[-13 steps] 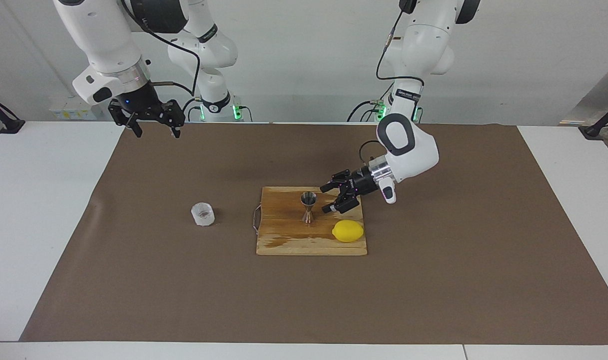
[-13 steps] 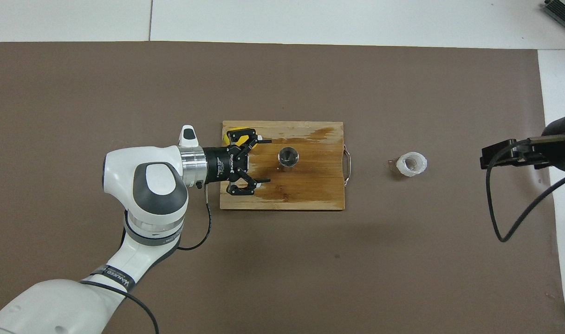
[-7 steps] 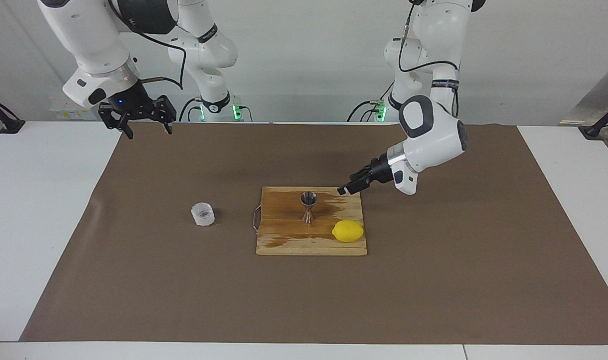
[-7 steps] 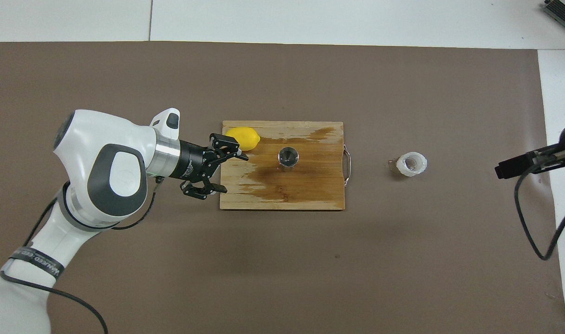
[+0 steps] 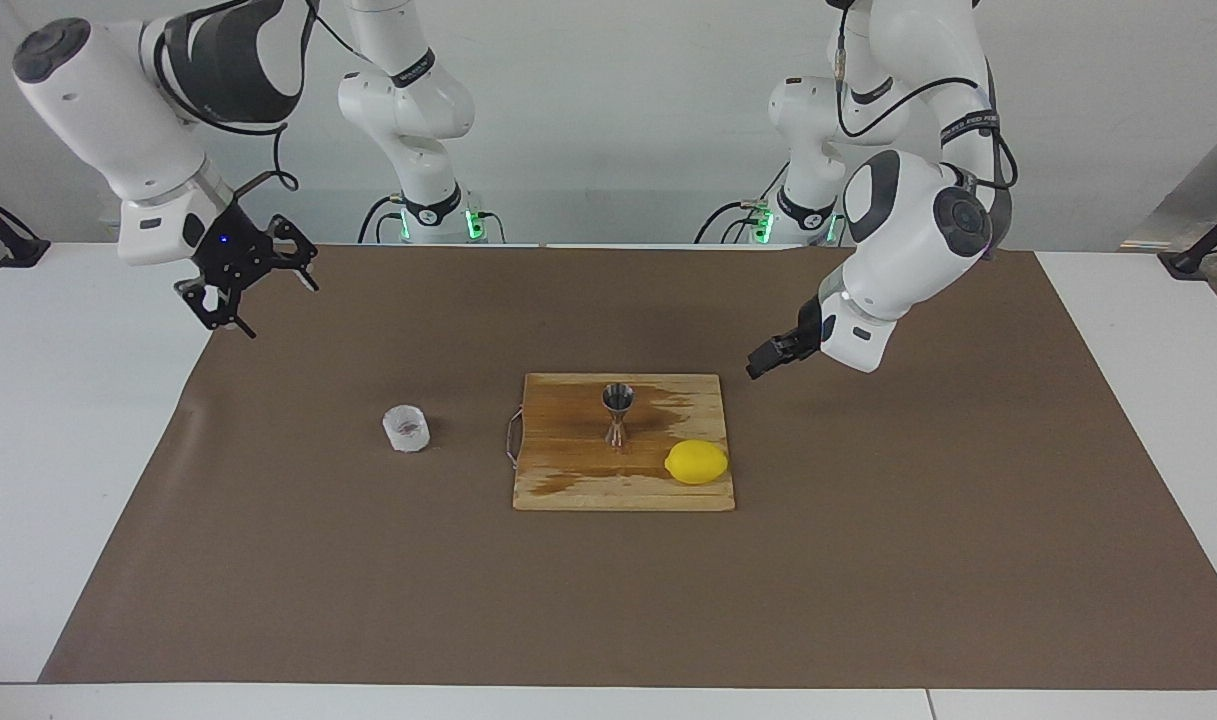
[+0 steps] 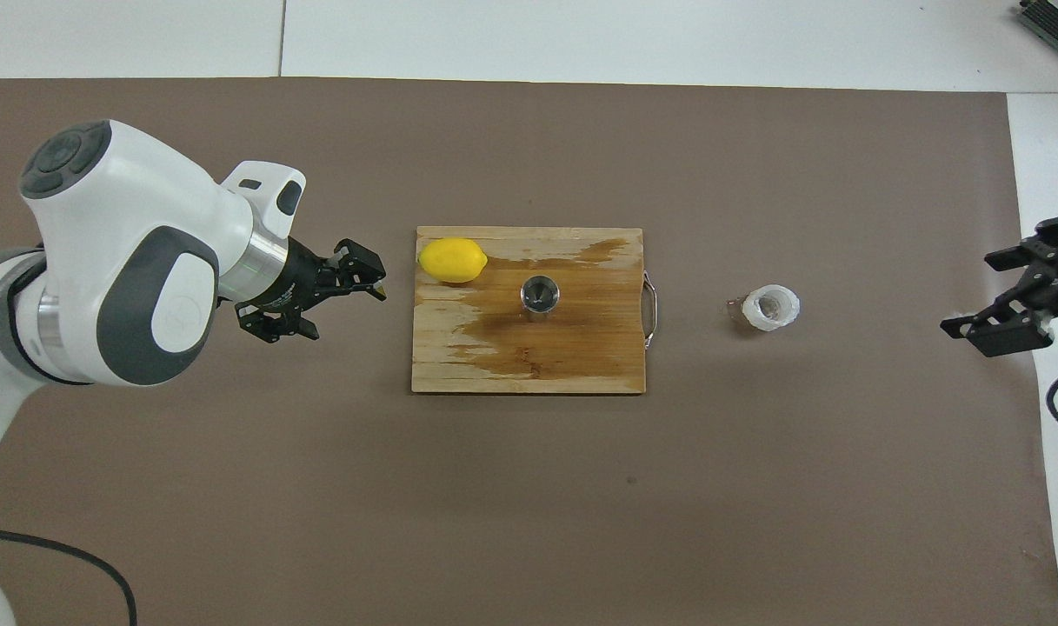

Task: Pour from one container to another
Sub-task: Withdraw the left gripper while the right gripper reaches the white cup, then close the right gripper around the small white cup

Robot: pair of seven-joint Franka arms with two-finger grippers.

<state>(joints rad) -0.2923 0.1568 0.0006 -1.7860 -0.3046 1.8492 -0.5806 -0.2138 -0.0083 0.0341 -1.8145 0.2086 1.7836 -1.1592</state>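
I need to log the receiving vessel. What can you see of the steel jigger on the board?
The jigger is shiny steel, two cones joined at a narrow waist. It stands upright near the middle of the wooden cutting board, on its dark wet patch, mouth up. The lemon lies apart from it. Nothing else touches it.

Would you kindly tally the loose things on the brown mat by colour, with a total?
White: 1, the crinkled cup
Silver: 1, the steel jigger
Yellow: 1, the lemon
Wood brown: 1, the cutting board
Total: 4
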